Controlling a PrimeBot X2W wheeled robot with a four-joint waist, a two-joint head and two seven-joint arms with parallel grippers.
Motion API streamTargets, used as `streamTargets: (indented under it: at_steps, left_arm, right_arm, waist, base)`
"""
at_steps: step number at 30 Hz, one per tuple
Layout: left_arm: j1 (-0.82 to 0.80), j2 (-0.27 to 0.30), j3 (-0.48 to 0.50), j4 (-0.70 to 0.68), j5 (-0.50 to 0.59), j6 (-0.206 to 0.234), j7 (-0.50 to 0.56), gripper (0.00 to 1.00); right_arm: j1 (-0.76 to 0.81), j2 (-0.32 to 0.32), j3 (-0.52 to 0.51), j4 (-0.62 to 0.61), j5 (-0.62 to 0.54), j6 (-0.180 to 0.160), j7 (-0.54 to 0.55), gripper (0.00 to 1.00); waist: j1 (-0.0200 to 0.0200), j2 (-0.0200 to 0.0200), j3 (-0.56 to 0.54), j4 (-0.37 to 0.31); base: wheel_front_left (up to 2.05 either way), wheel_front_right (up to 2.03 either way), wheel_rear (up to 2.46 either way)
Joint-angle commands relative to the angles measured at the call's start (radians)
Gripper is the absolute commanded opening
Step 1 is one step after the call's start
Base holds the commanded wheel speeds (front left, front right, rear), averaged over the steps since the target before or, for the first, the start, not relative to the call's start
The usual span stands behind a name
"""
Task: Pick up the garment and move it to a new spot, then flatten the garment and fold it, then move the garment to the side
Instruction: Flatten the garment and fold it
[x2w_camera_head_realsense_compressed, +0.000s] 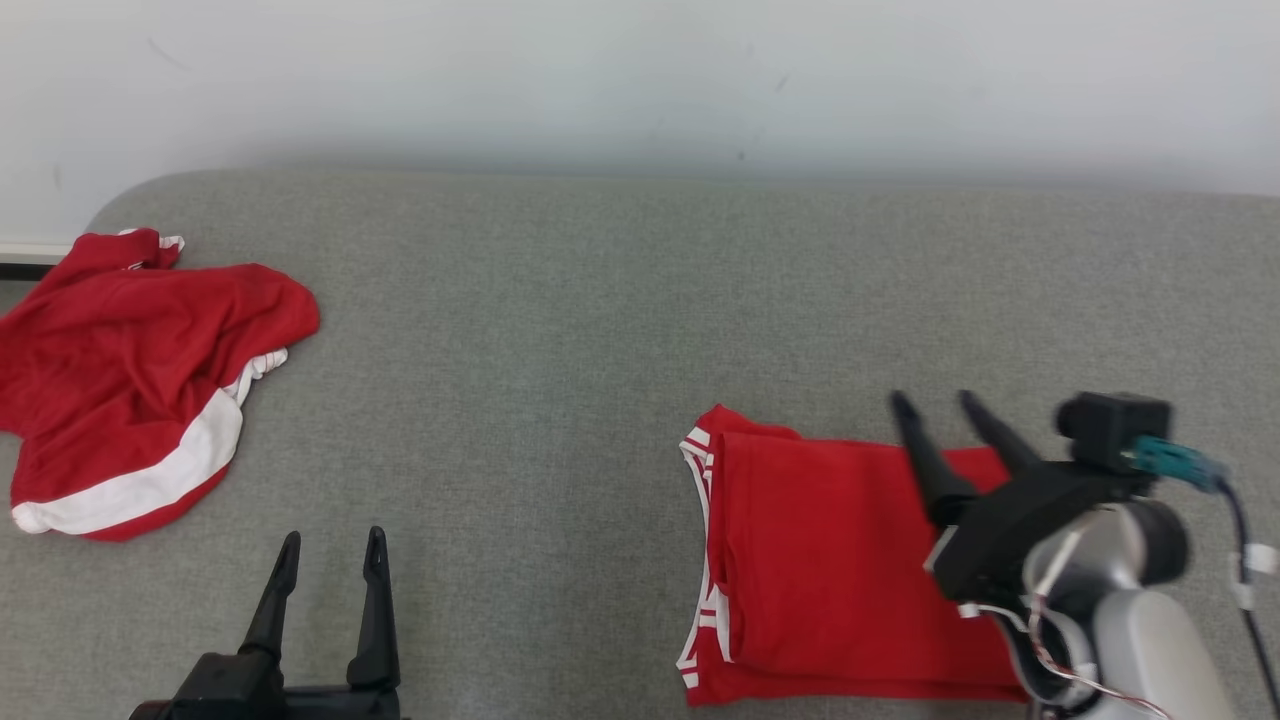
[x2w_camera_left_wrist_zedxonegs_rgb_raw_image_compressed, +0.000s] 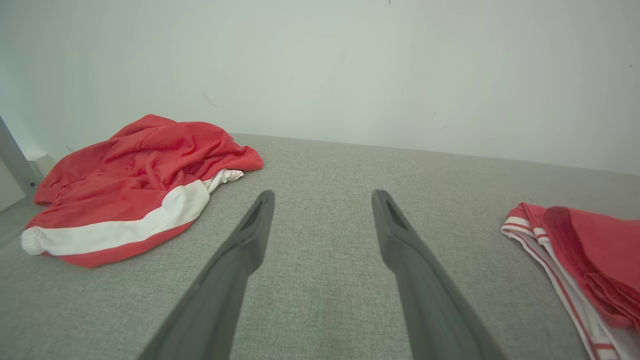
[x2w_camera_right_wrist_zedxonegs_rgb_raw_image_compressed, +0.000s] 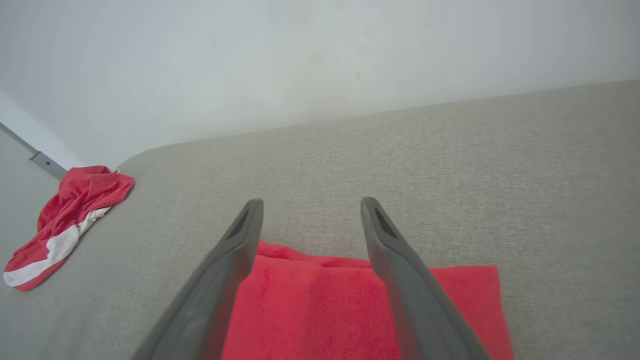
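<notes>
Red garment (x2w_camera_head_realsense_compressed: 840, 570), folded: laid under the right hand (x2w_camera_head_realsense_compressed: 935, 400), spread open, nothing grasped. Fold judged complete, side placement nearly. Left hand (x2w_camera_head_realsense_compressed: 333, 540) likewise released.

A red garment (x2w_camera_head_realsense_compressed: 830, 560) with white-striped trim lies folded into a neat, flat rectangle on a grey fabric surface (x2w_camera_head_realsense_compressed: 550, 400), toward its near right side, its trimmed edge facing left and the layers stacked evenly. Well apart from it, at the far left edge of the same surface, a second red garment (x2w_camera_head_realsense_compressed: 130, 380) with a broad white band sits crumpled in a loose heap.
</notes>
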Motion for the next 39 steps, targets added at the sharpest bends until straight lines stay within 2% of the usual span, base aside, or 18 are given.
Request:
streamTargets:
  at_steps: [1,5,10,15,20,29,39]
  left_arm:
    - [0.004,-0.002,-0.002,-0.004,-0.003,0.003,-0.003,1.0]
    - [0.0,-0.002,-0.007,-0.004,-0.007,0.009,-0.003,1.0]
    - [0.008,-0.002,-0.001,-0.009,-0.004,0.016,-0.003,1.0]
    - [0.033,-0.001,0.008,-0.014,0.005,0.017,-0.003,1.0]
    - [0.062,-0.001,0.012,-0.025,0.029,0.015,-0.003,1.0]
    - [0.102,-0.001,0.017,-0.026,0.054,0.002,-0.003,1.0]
    - [0.117,0.003,0.02,0.02,0.093,-0.004,-0.003,1.0]
  right_arm:
    - [0.024,0.001,-0.055,-0.024,-0.046,-0.002,-0.007,1.0]
    - [0.086,0.002,-0.157,-0.067,-0.138,-0.002,-0.075,1.0]
    - [0.175,0.002,-0.22,-0.076,-0.193,-0.002,-0.233,1.0]
    - [0.268,0.002,-0.217,-0.037,-0.198,-0.002,-0.42,1.0]
    - [0.315,0.002,-0.186,0.025,-0.192,-0.002,-0.537,1.0]
    - [0.322,0.002,-0.113,0.124,-0.242,-0.002,-0.606,1.0]
    - [0.309,0.002,-0.081,0.2,-0.253,-0.002,-0.599,1.0]
  waist:
    - [-0.0001,-0.0001,0.005,-0.002]
    - [-0.0001,-0.0001,0.004,-0.007]
    - [-0.0001,-0.0001,-0.017,-0.018]
    - [-0.0001,-0.0001,-0.054,-0.034]
    - [-0.0001,-0.0001,-0.085,-0.05]
    - [-0.0001,-0.0001,-0.123,-0.074]
    - [-0.0001,-0.0001,-0.125,-0.099]
  base:
    - [0.0,0.0,0.0]
    - [0.0,0.0,0.0]
    - [0.0,0.0,0.0]
    - [0.0,0.0,0.0]
    - [0.0,0.0,0.0]
    - [0.0,0.0,0.0]
    - [0.0,0.0,0.0]
